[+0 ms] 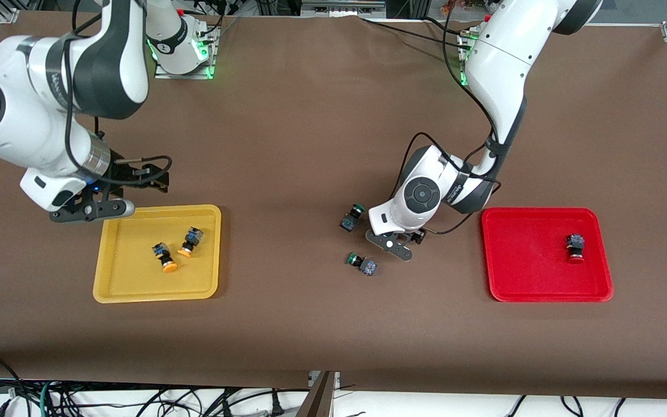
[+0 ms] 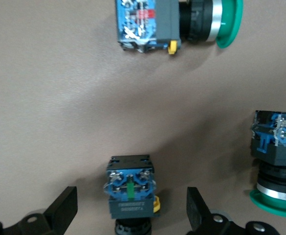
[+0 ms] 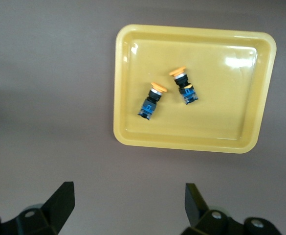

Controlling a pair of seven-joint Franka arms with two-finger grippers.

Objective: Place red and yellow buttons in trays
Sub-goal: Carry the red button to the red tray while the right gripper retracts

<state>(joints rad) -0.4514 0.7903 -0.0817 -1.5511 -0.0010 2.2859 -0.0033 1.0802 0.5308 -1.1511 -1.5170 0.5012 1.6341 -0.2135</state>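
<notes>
Two yellow-capped buttons [image 1: 164,258] [image 1: 190,241] lie on their sides in the yellow tray [image 1: 119,289], and both show in the right wrist view [image 3: 152,100] [image 3: 184,85]. One red-capped button [image 1: 575,248] lies on its side in the red tray [image 1: 519,278]. My left gripper [image 1: 394,243] is low over the table, open, with its fingers [image 2: 64,210] on either side of a dark and blue button body [image 2: 130,193]. That button's cap is hidden. My right gripper [image 1: 93,208] is open and empty [image 3: 128,205], over the table beside the yellow tray [image 3: 128,137].
Two green-capped buttons lie on the table close to my left gripper, one [image 1: 352,217] farther from the front camera and one [image 1: 362,263] nearer. Both show in the left wrist view [image 2: 177,22] [image 2: 277,166]. The brown table [image 1: 310,145] stretches between the trays.
</notes>
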